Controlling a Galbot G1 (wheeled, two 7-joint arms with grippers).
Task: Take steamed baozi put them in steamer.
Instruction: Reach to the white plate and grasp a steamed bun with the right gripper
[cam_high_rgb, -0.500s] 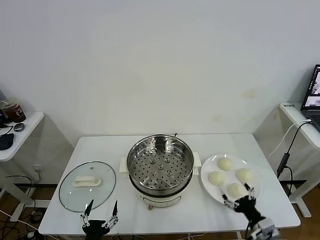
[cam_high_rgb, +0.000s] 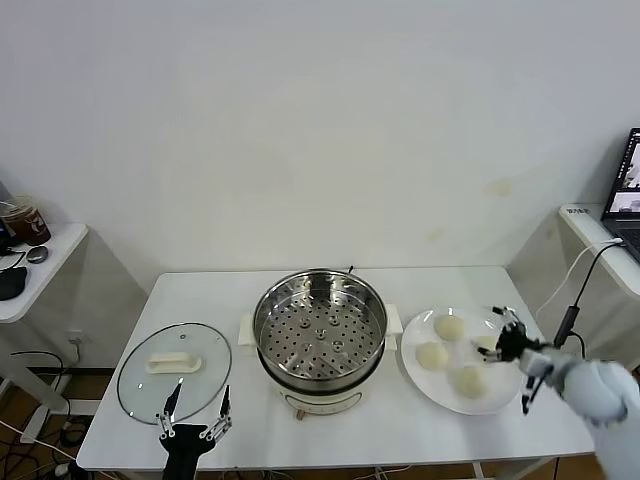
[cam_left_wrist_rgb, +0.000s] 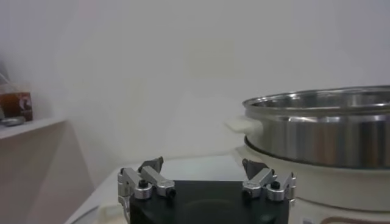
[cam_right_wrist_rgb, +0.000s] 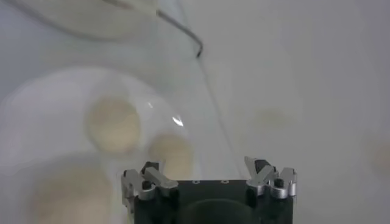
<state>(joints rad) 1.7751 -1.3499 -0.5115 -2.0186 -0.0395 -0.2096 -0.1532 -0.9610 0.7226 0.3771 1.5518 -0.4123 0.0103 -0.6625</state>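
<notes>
Since the baozi (cam_high_rgb: 450, 327) look soft and light, a gentle side grasp is advised for the released right hand (cam_high_rgb: 505, 338) at the plate's (cam_high_rgb: 425, 380) three o'clock.

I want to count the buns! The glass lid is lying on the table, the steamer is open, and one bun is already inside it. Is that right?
Not quite. The steamer is open and the glass lid lies on the table, but the head view shows only the bare perforated tray inside. The buns sit on the white plate beside it, where the open right gripper hovers.
</notes>
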